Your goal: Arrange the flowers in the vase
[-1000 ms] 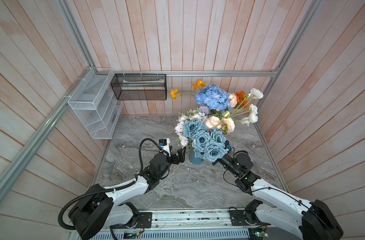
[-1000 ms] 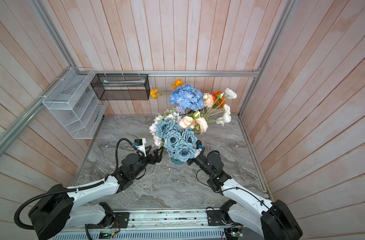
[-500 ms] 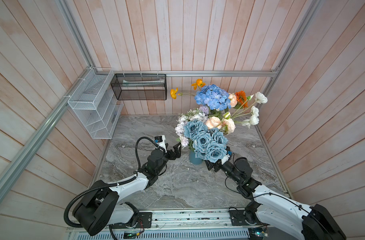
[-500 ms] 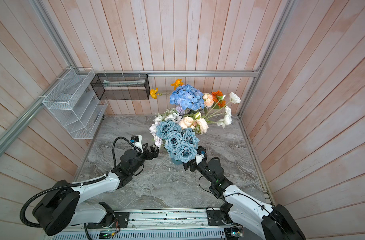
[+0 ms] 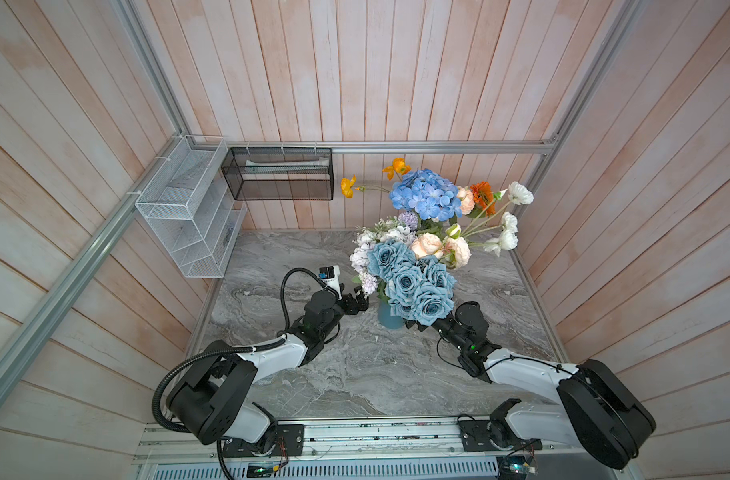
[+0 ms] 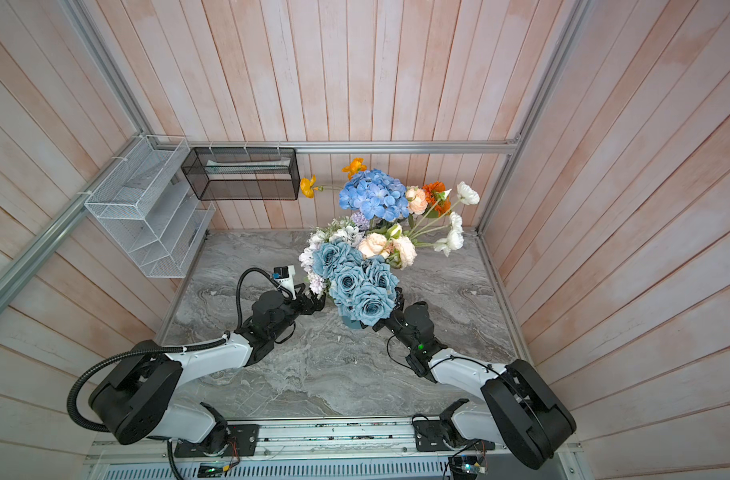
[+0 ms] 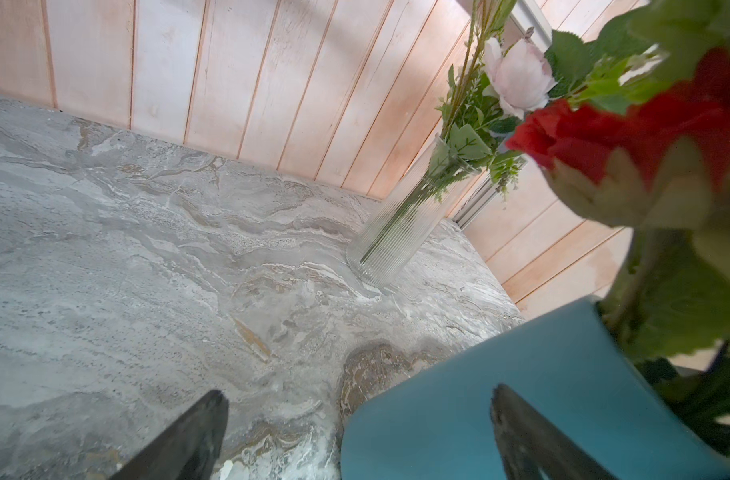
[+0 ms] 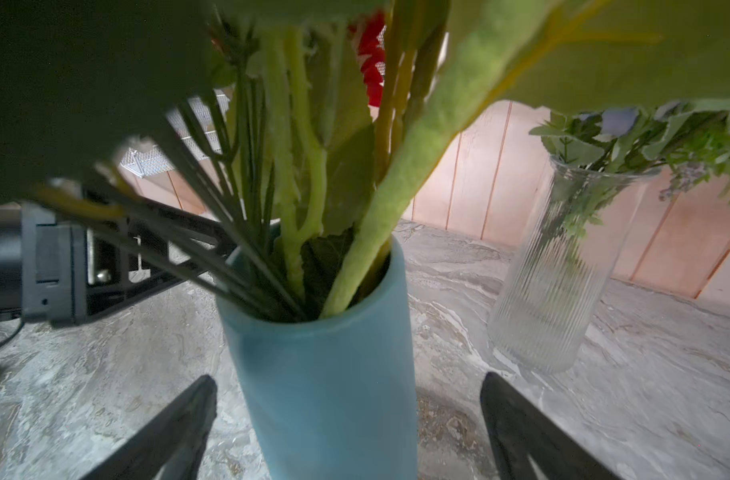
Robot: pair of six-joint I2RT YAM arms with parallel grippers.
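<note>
Hiding most of teal cylindrical vase mid grey marble bench, green-stemmed artificial flowers stand in it; right gripper jaws apart astride it, untouching; left gripper apart, just beside.

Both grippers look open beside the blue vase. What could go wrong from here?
1. The right gripper stands open right before the blue vase; a sideways move may tip it, top-heavy with flowers.
2. The left gripper sits close beside that vase too and might nudge it toward the glass vase.
</note>
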